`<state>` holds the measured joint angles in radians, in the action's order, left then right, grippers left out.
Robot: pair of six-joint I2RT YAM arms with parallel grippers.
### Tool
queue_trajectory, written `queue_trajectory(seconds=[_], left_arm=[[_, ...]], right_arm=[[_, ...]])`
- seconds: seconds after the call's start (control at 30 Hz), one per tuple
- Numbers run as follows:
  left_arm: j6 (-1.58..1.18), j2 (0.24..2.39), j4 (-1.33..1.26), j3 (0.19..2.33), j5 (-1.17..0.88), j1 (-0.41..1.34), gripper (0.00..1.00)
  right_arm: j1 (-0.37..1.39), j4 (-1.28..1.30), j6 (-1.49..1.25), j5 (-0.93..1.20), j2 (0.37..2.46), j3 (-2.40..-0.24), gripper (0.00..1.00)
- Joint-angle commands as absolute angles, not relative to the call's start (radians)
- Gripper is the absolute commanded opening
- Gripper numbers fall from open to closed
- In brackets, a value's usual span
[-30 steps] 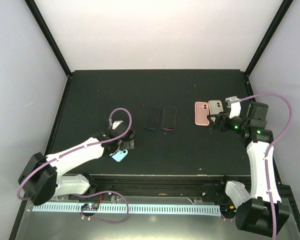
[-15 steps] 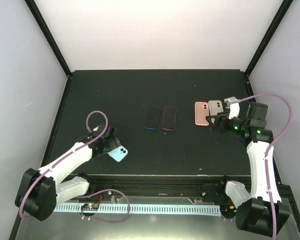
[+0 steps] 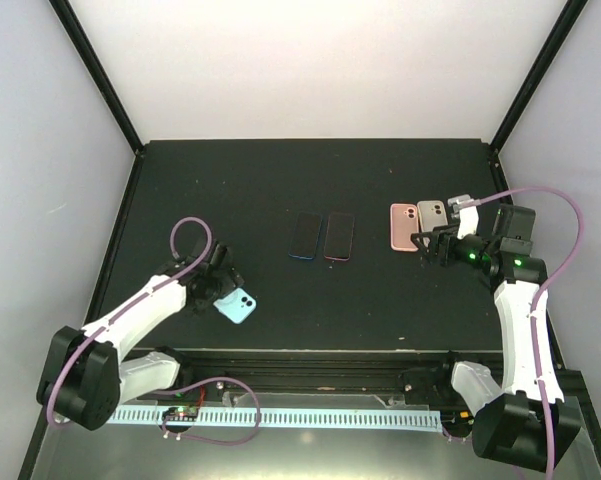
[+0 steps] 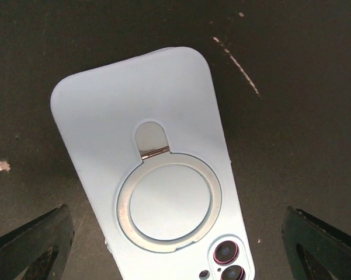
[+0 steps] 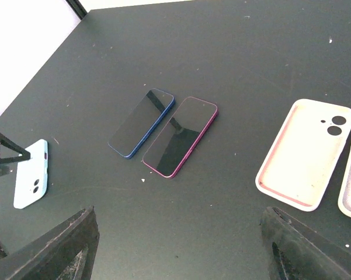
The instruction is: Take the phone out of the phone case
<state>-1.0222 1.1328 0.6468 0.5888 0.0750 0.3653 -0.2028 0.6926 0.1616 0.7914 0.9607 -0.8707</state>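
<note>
A light blue phone case (image 3: 238,306) with a phone inside lies back up near the table's front left. The left wrist view shows its ring stand and camera lenses (image 4: 157,175). My left gripper (image 3: 218,285) is open just behind it. Its fingers (image 4: 32,251) stand wide apart on either side of the case's camera end without touching it. My right gripper (image 3: 432,243) is open and empty at the right, above bare table (image 5: 178,233). The blue case also shows far left in the right wrist view (image 5: 30,182).
A blue phone (image 3: 306,236) and a magenta phone (image 3: 339,236) lie screen up side by side mid-table. An empty pink case (image 3: 404,227) and a grey case (image 3: 433,217) lie by my right gripper. Black frame posts stand at the table corners.
My left arm swung to the left and its gripper came off the light blue case, which shifted slightly and now lies flat. The right arm has barely moved.
</note>
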Motion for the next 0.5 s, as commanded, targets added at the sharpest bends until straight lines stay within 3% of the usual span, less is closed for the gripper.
queue_trajectory(seconds=[0.0,0.1,0.47], left_arm=[[-1.118,1.184,0.725,0.66,0.082,0.35,0.99],[-1.161,1.26,0.834,0.721,0.088,0.345,0.99],[-1.158,1.439,0.793,0.753,-0.016,0.334,0.99]], right_arm=[[-0.204,0.702,0.181,0.805,0.957,-0.89,0.76],[-0.203,0.711,0.187,0.808,0.97,-0.892,0.77],[-0.203,0.727,0.195,0.836,0.991,-0.9,0.77]])
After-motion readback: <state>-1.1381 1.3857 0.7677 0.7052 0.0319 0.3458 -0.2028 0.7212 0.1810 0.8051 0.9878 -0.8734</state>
